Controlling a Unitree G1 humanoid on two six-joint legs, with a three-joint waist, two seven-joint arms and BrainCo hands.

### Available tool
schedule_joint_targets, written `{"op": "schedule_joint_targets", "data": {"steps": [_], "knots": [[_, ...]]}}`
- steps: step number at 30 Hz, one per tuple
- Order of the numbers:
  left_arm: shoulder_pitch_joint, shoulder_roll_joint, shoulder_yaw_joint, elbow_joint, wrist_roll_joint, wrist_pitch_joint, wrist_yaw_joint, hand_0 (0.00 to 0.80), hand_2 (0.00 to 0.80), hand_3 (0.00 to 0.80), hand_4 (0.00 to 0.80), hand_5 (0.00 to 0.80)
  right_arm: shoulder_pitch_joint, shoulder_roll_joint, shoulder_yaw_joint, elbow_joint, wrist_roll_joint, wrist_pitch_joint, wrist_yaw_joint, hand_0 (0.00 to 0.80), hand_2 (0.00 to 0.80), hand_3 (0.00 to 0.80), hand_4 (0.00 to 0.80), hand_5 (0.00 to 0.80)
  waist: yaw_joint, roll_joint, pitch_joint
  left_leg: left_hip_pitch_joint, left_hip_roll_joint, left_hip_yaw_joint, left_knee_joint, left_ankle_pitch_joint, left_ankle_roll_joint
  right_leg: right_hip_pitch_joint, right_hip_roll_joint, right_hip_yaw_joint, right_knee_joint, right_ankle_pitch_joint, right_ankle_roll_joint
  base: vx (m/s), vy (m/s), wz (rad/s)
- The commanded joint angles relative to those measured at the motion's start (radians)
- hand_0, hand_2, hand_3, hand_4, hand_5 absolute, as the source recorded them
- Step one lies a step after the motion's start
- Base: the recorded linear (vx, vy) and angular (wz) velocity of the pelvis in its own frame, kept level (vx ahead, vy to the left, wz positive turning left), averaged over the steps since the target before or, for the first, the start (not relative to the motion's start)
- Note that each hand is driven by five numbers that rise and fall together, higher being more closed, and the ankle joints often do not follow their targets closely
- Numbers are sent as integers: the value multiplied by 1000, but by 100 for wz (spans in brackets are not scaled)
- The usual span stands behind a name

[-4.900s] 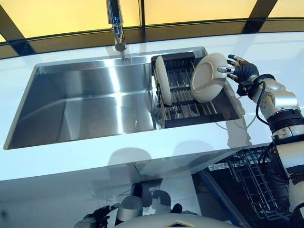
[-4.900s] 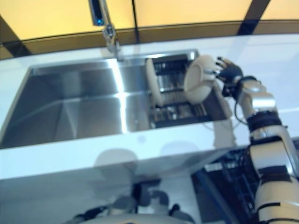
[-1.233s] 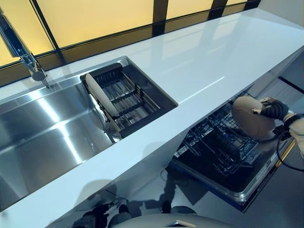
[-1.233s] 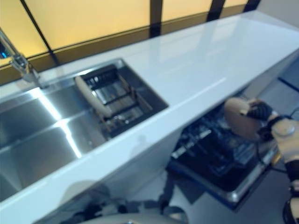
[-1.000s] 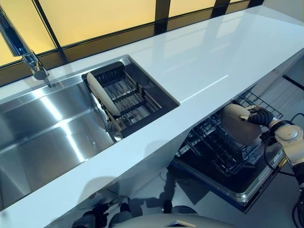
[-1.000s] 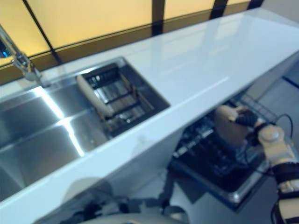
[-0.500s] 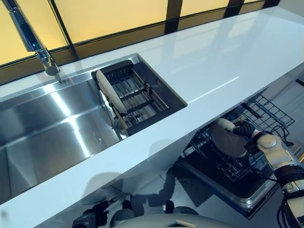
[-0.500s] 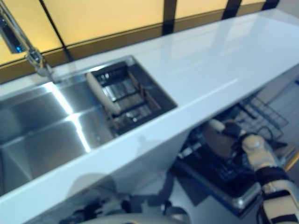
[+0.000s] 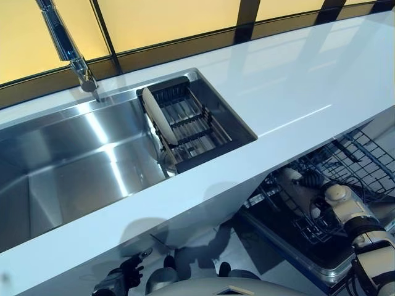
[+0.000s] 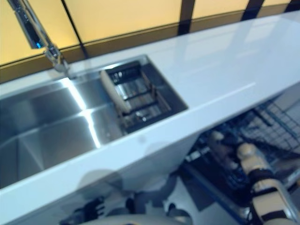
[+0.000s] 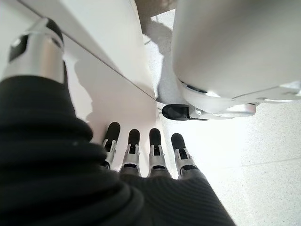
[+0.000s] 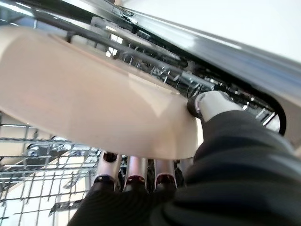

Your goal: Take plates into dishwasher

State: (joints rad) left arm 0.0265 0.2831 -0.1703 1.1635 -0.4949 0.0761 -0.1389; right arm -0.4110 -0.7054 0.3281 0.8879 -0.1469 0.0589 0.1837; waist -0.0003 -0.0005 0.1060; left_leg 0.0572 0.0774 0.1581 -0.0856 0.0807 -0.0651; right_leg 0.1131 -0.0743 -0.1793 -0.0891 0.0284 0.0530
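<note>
Plate (image 12: 94,108) sits clamped in your right hand (image 12: 141,176) – thumb above, fingers beneath – low in the dishwasher rack (image 9: 345,166) under the counter (image 9: 296,80); your left hand (image 11: 141,155) hangs relaxed, holding nothing

You're looking at a glossy white countertop (image 9: 290,74) around a brushed silver sink (image 9: 74,160) with a chrome tap (image 9: 65,43). Behind the countertop's back edge runs amber-yellow glazing (image 9: 166,18) split by black bars. In the sink's right end a cream plate (image 9: 152,114) stands in a black and silver drying rack (image 9: 197,126). Below the countertop's front edge, the dishwasher rack (image 9: 345,154) is dark wire, and your right hand (image 12: 211,106), silver with a dark ribbed cover, grips a cream plate (image 12: 80,99).
</note>
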Motion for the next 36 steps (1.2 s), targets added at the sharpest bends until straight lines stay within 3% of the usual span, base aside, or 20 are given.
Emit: {"op": "schedule_joint_targets", "data": {"steps": [1, 4, 5, 6, 15, 25, 33, 36], "knots": [[-76, 23, -7, 14, -40, -33, -16, 0, 0, 0, 0, 0, -139, 35, 48, 81, -8, 17, -5, 800, 800, 800, 800, 800, 43, -39, -7, 43, -15, -26, 0, -67, 20, -42, -69, -5, 12, 56, 66, -8, -8, 3], [-77, 25, -8, 9, -40, -33, -21, 0, 0, 0, 0, 0, -150, 45, 55, 110, 8, 37, 14, 800, 800, 800, 800, 800, 49, -34, -4, 42, -16, -30, 0, -65, 19, -41, -72, -10, 13, 57, 66, -6, -6, 7], [-77, 25, -9, 9, -40, -34, -22, 0, 0, 0, 0, 0, -154, 45, 54, 120, 3, 40, 16, 662, 662, 662, 662, 662, 51, -32, -2, 42, -17, -31, -1, -65, 19, -40, -73, -11, 12, 58, 65, 3, 0, 8], [-77, 26, -8, 8, -39, -34, -23, 0, 0, 0, 0, 0, -155, 46, 54, 129, -3, 38, 6, 0, 0, 0, 0, 0, 52, -30, -2, 43, -17, -32, -1, -65, 20, -39, -73, -12, 12, 58, 65, 6, 2, 7], [-79, 35, -1, 17, -34, -19, -7, 0, 0, 0, 0, 0, -164, 24, 43, 110, 5, 83, 10, 0, 0, 0, 0, 0, 46, -33, -6, 50, -19, -32, -2, -67, 19, -34, -73, -8, 13, 57, 66, 4, 2, 3], [-66, 41, 15, 27, -30, -20, -10, 0, 0, 0, 0, 0, -137, -70, -23, 72, 15, 68, -7, 0, 0, 0, 0, 0, 28, -52, -12, 62, -12, -16, -2, -72, 21, -32, -66, 10, 12, 58, 69, 0, 0, 0], [-56, 48, 28, 35, -27, -15, -1, 0, 0, 0, 0, 0, -96, -169, -145, 20, 153, 119, -99, 0, 0, 0, 0, 0, 13, -69, -15, 68, -8, -10, -2, -75, 22, -30, -61, 19, 13, 57, 68, 0, 0, 0], [-48, 48, 30, 43, -26, -19, -2, 0, 0, 0, 0, 0, -83, -203, -187, -17, 236, 74, -128, 0, 0, 0, 0, 0, 8, -71, -18, 71, -6, -8, -2, -76, 20, -26, -60, 17, 13, 55, 67, 30, 10, -1]]}}
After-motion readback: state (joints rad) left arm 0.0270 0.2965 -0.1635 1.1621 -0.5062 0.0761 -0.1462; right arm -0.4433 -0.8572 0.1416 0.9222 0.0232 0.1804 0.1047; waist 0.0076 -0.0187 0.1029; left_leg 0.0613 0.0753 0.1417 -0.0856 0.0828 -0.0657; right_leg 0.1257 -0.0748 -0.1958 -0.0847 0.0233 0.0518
